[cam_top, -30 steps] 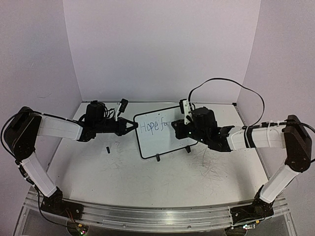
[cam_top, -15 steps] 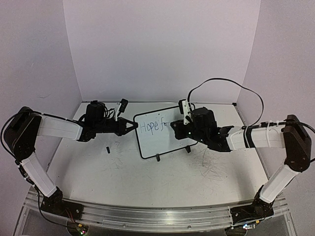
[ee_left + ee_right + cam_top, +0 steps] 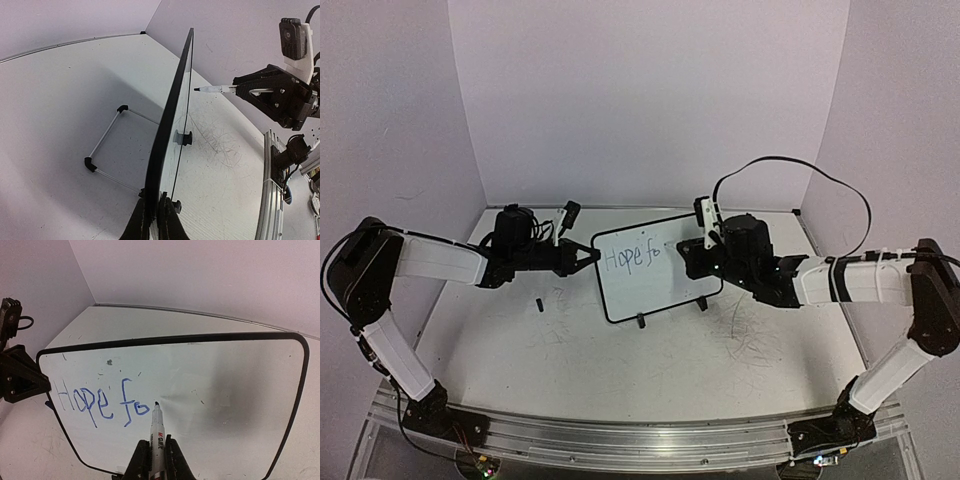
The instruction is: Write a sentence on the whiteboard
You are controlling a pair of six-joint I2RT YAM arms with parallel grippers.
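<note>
Pale lilac walls close in a scuffed white table (image 3: 620, 350) marked with grey scribbles, and near its far side the whiteboard (image 3: 650, 268) stands propped on its two small black feet, tilted a little backward. From the left, the left claw (image 3: 592, 254) is closed on the board's left edge; the left wrist view shows the black frame (image 3: 170, 140) edge-on, running up from between the pinching fingers (image 3: 142, 220), with a thin wire stand (image 3: 107, 150) lying on the table behind it. The sentence (image 3: 100, 402) sits in blue on the left half of the board and reads "Hope fo". The right claw (image 3: 154, 455) reaches in from the right and grips a marker (image 3: 157, 432) between closed fingers, the black tip just at the right of the "o", at or very near the board's surface. A small dark object (image 3: 538, 304) lies on the table below the left arm, well apart from the board; it is too small to identify
</note>
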